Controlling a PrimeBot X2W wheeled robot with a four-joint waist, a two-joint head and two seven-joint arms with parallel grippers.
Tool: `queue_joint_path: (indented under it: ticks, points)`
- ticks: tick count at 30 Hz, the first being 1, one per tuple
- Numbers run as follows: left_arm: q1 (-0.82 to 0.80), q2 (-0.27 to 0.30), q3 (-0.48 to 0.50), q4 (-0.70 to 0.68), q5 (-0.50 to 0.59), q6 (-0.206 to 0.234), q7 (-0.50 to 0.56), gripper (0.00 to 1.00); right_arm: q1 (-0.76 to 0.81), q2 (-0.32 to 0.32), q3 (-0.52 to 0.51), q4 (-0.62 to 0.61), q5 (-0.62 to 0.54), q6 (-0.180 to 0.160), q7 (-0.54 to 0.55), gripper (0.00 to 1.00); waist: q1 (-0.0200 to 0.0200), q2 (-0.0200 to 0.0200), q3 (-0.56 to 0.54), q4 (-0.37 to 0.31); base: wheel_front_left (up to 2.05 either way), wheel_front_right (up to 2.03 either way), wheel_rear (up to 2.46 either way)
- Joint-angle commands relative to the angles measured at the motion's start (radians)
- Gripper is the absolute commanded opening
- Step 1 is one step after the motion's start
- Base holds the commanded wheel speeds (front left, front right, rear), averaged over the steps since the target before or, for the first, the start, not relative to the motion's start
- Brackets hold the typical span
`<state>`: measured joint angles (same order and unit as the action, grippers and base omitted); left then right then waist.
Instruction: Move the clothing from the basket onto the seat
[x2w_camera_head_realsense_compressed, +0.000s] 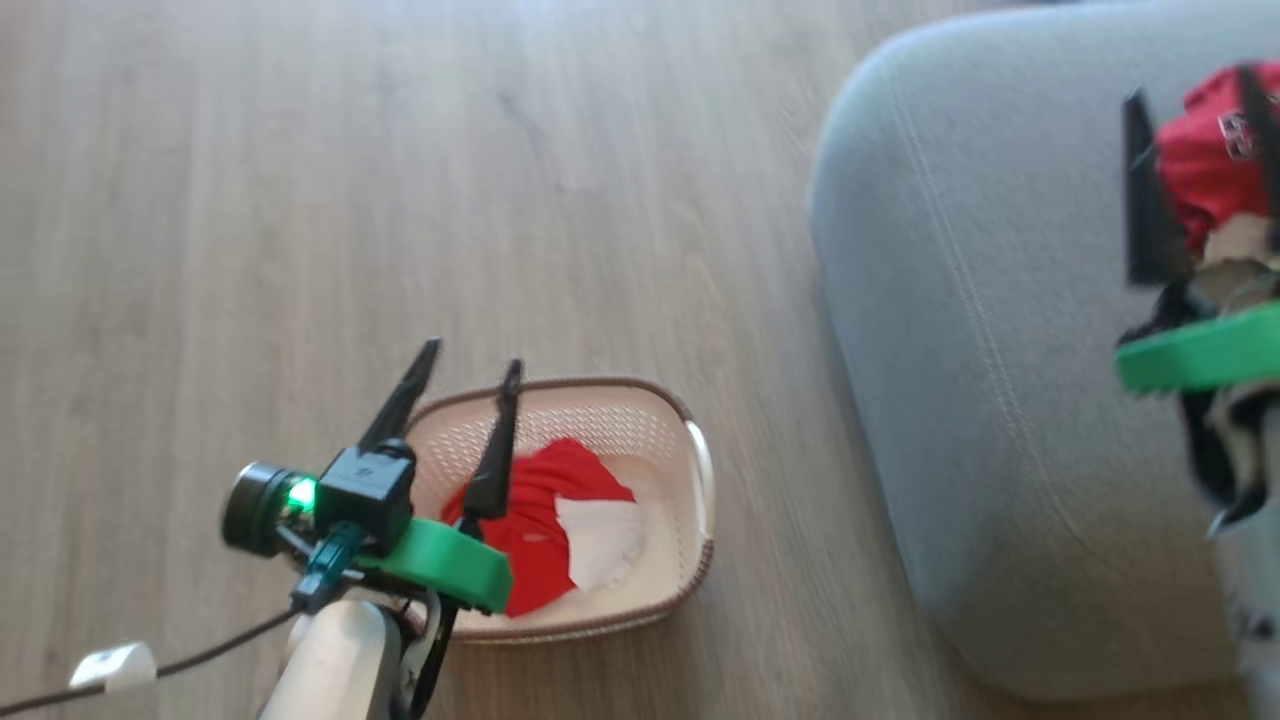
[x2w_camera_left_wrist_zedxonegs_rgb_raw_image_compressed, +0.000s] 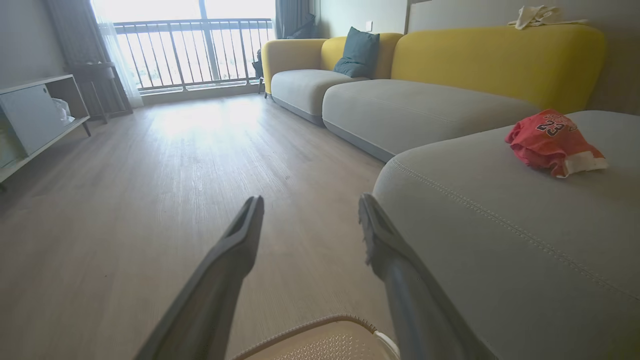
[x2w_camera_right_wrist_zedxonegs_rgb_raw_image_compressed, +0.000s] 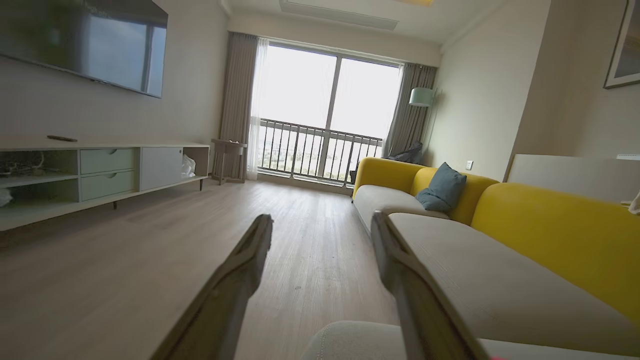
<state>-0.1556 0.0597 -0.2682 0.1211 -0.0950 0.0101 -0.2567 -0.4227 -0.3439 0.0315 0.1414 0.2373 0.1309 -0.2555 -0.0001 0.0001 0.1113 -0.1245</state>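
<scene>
Head view, my left claw (x2w_camera_head_realsense_compressed: 473, 355): fingers spread wide, gripping nothing, poised over the left end of the basket (x2w_camera_head_realsense_compressed: 640, 430).
Basket: on the floor (x2w_camera_head_realsense_compressed: 300, 200), just left of the seat (x2w_camera_head_realsense_compressed: 950, 300); its long axis runs across the head view.
Garment in the basket (x2w_camera_head_realsense_compressed: 540, 520): a crumpled heap, red toward the left, white part toward the basket's right end.
Seat: grey cushion, with its stitching line running near to far.
My right claw (x2w_camera_head_realsense_compressed: 1192, 85): fingers spread wide over the seat, clamped on nothing; red cloth shows between them from above.
Garment on the seat (x2w_camera_left_wrist_zedxonegs_rgb_raw_image_compressed: 550, 140): lies free on the cushion, lumped, longer across the left wrist view than high, "23" facing up, white trim at its right end.
Beyond: yellow-backed sofa (x2w_camera_left_wrist_zedxonegs_rgb_raw_image_compressed: 500, 55) with a teal pillow (x2w_camera_left_wrist_zedxonegs_rgb_raw_image_compressed: 357, 52).
</scene>
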Motion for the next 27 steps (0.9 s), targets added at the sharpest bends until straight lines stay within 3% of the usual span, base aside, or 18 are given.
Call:
queue_joint_path:
  ticks: [1,7,10,17,27]
  points:
    - [-0.012,-0.007,0.042,-0.042,0.014,0.017,-0.005,1.00,0.026,0.011,0.001,-0.050,0.007,0.000,-0.006,1.00,0.0001,-0.0001,-0.041,0.042,0.00,0.00,0.00]
    - [0.043,-0.009,0.058,-0.081,0.007,0.108,-0.005,1.00,0.187,0.091,0.000,-0.109,0.010,0.000,-0.006,1.00,0.0001,-0.0001,-0.073,0.076,0.00,0.00,0.00]
    - [0.062,-0.009,0.056,-0.084,0.007,0.127,-0.005,1.00,0.248,0.123,0.008,-0.117,0.014,0.000,-0.006,1.00,0.0001,-0.0001,-0.076,0.083,0.00,0.00,0.00]
    - [0.084,-0.009,0.057,-0.089,0.007,0.152,-0.005,1.00,0.346,0.188,0.003,-0.126,-0.042,0.000,-0.006,1.00,0.0001,-0.0001,-0.055,0.091,0.00,0.00,0.00]
    - [0.087,-0.009,0.054,-0.087,-0.004,0.159,-0.005,1.00,0.359,0.219,0.002,-0.119,-0.075,0.000,-0.006,1.00,0.0001,-0.0001,-0.035,0.092,0.00,0.00,0.00]
